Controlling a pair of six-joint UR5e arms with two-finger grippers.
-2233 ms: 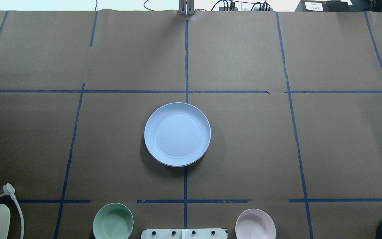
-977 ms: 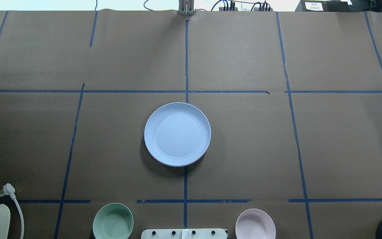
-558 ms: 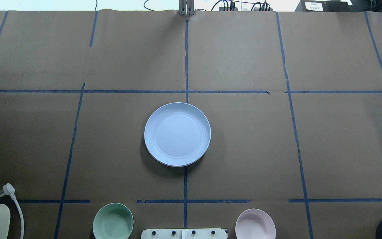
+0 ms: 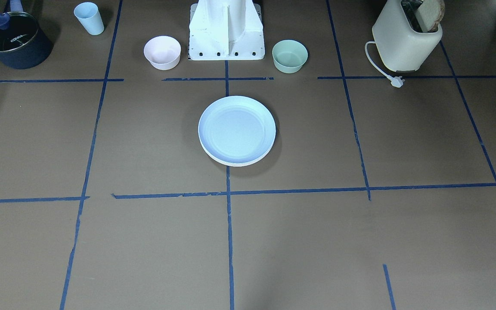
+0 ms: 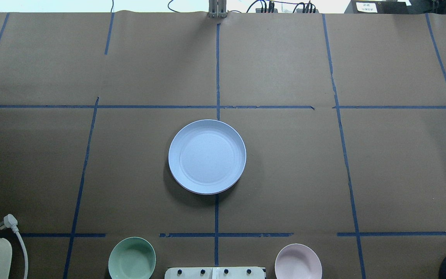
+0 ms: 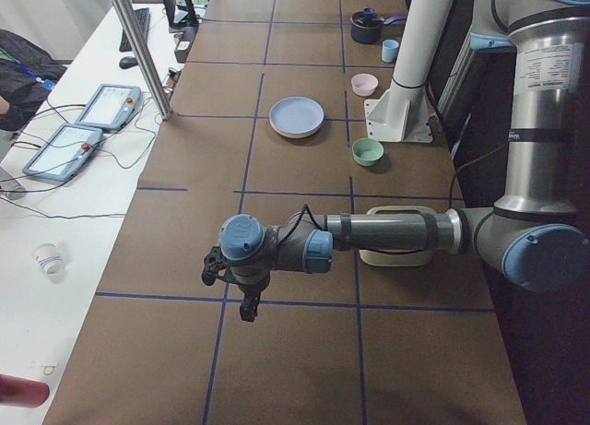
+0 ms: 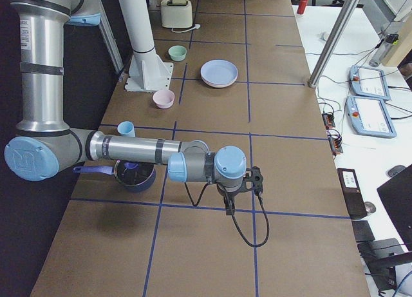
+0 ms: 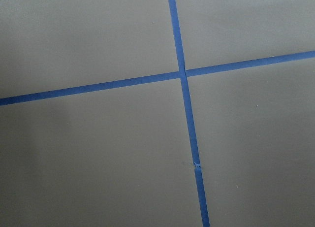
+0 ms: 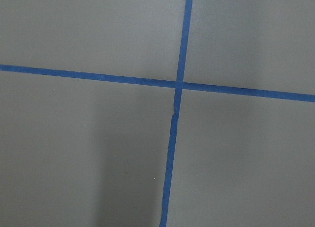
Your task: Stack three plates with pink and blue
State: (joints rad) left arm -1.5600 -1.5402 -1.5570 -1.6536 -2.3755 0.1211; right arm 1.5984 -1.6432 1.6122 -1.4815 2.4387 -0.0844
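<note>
A pale blue plate (image 5: 206, 156) lies at the table's middle, on top of a stack; it also shows in the front view (image 4: 236, 129). Pale rims of the plates beneath it (image 4: 239, 163) peek out at its edge; their colours are hard to tell. My left gripper (image 6: 247, 307) hangs over a tape cross far from the stack, at the table's left end. My right gripper (image 7: 228, 209) hangs over a tape cross at the right end. Both show only in the side views, and both are open. The wrist views show only brown paper and blue tape.
A small green bowl (image 5: 132, 258) and a small pink bowl (image 5: 298, 261) stand either side of the robot base (image 4: 226, 30). A toaster (image 4: 405, 38) with its loose plug (image 4: 396, 81), a dark pot (image 4: 13, 41) and a blue cup (image 4: 89, 18) stand along the robot's edge.
</note>
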